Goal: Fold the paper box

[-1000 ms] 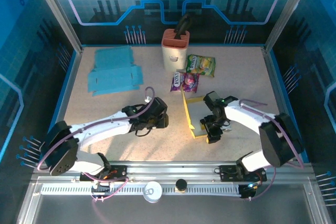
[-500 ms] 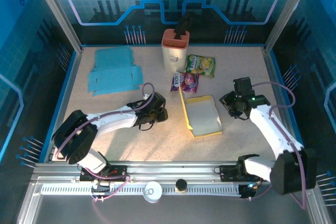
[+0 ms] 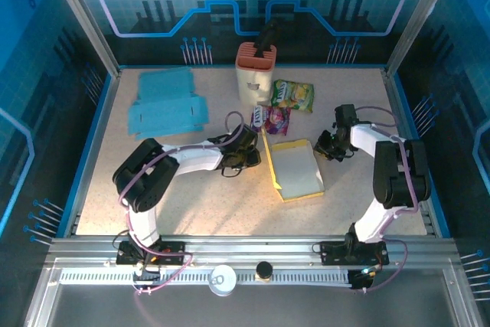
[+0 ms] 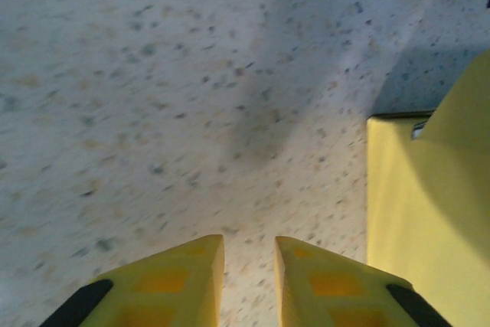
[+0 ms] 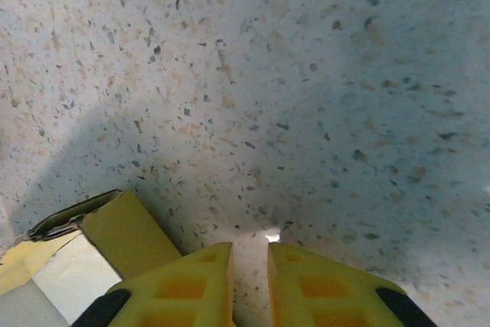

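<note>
Left fingers [image 4: 180, 285] and right fingers [image 5: 184, 285] hang barely apart, empty, flanking the box [image 3: 297, 170] — too narrow for a flap, they may just shove it across the surface [image 3: 191, 204].

Right gripper [image 5: 249, 250], jaws narrowly apart, speckled table [image 5: 306, 74] — paper box [image 5: 126, 229] corner lower-left

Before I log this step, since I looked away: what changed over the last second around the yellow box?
The right tool left the near corner of the yellow box, swinging out to its right side. The left tool moved up to the box's left wall. Both narrowed, holding nothing. The box, blue sheets and snack packs stayed put.
</note>
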Robot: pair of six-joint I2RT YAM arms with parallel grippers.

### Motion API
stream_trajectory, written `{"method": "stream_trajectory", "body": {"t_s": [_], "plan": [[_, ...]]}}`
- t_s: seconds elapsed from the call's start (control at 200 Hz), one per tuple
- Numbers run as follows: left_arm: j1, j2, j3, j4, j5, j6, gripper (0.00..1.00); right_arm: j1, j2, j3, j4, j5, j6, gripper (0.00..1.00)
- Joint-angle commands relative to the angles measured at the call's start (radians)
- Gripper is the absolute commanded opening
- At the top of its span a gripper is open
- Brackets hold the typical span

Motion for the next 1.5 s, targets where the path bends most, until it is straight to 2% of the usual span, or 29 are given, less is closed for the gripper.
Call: {"method": "stream_trajectory", "body": {"t_s": [0.0,0.335,0.66,0.835,1.111,1.246,1.496], "plan": [[0.007,0.054,0.041,0.040,0.052,-0.022,0.21,0.001,0.007,0.002,0.051,-0.070,-0.041,0.18],[0.000,0.103,0.067,0.141,0.113,-0.046,0.12,0.049,-0.042,-0.040,0.089,-0.114,-0.012,0.17],[0.000,0.107,0.063,0.161,0.124,-0.051,0.11,0.088,-0.074,-0.081,0.138,-0.125,0.042,0.15],[0.018,0.117,0.084,0.144,0.127,-0.045,0.11,0.086,-0.121,-0.162,0.158,-0.134,0.083,0.14],[0.050,0.187,0.213,0.106,0.214,0.027,0.11,0.127,-0.321,-0.358,0.238,-0.118,0.271,0.16],[0.048,0.223,0.302,0.050,0.250,0.062,0.11,0.196,-0.388,-0.421,0.285,-0.115,0.379,0.18],[0.061,0.312,0.516,-0.147,0.262,0.152,0.14,0.353,-0.416,-0.478,0.372,-0.070,0.585,0.23]]}}
